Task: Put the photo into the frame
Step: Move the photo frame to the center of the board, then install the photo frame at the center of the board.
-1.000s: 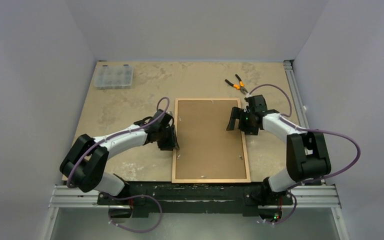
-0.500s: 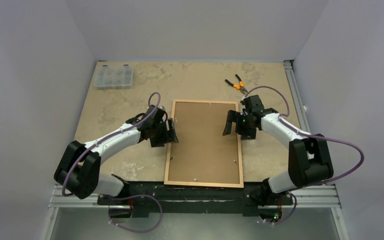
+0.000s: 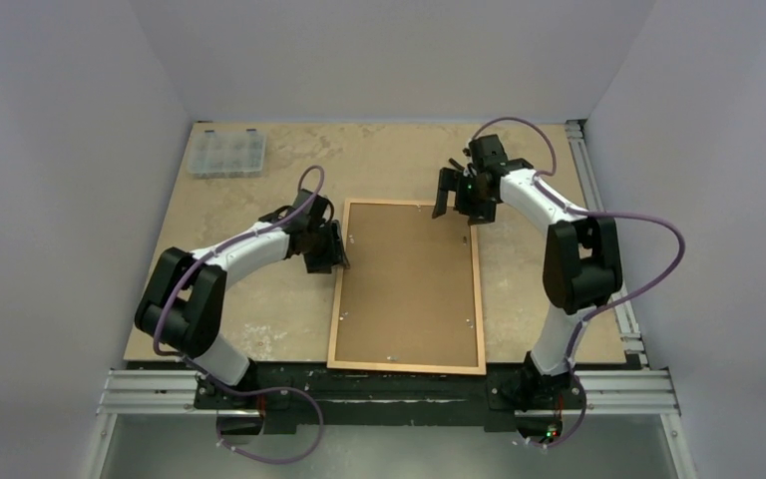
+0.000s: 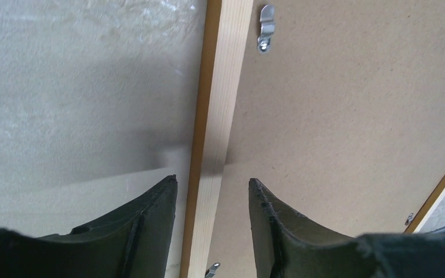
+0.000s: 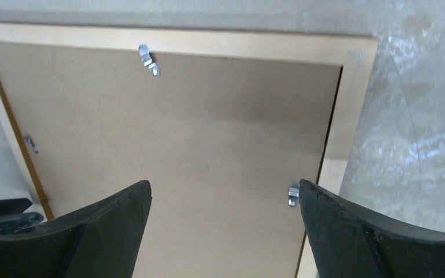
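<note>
The frame (image 3: 335, 319) of light orange-brown wood lies face down on the table, with the brown hardboard backing panel (image 3: 409, 284) inside it. The photo is out of view. My left gripper (image 3: 337, 249) is open at the frame's left rail. In the left wrist view its fingers (image 4: 211, 180) straddle the moulding (image 4: 220, 98) with gaps on both sides. My right gripper (image 3: 454, 205) is open wide and empty above the frame's far right corner. The right wrist view (image 5: 225, 184) looks down on the backing panel (image 5: 197, 127) and the far rail (image 5: 237, 45).
Small metal clips (image 5: 149, 61) sit along the frame's inner edge. A clear plastic organiser box (image 3: 225, 153) stands at the far left. Orange-handled pliers (image 3: 456, 165) lie just beyond my right gripper. Aluminium rails run along the right side (image 3: 598, 200) and the near edge.
The frame slid left about a second ago and has lain still since. My right gripper moved from the right rail to the far right corner. My left gripper stayed at the left rail.
</note>
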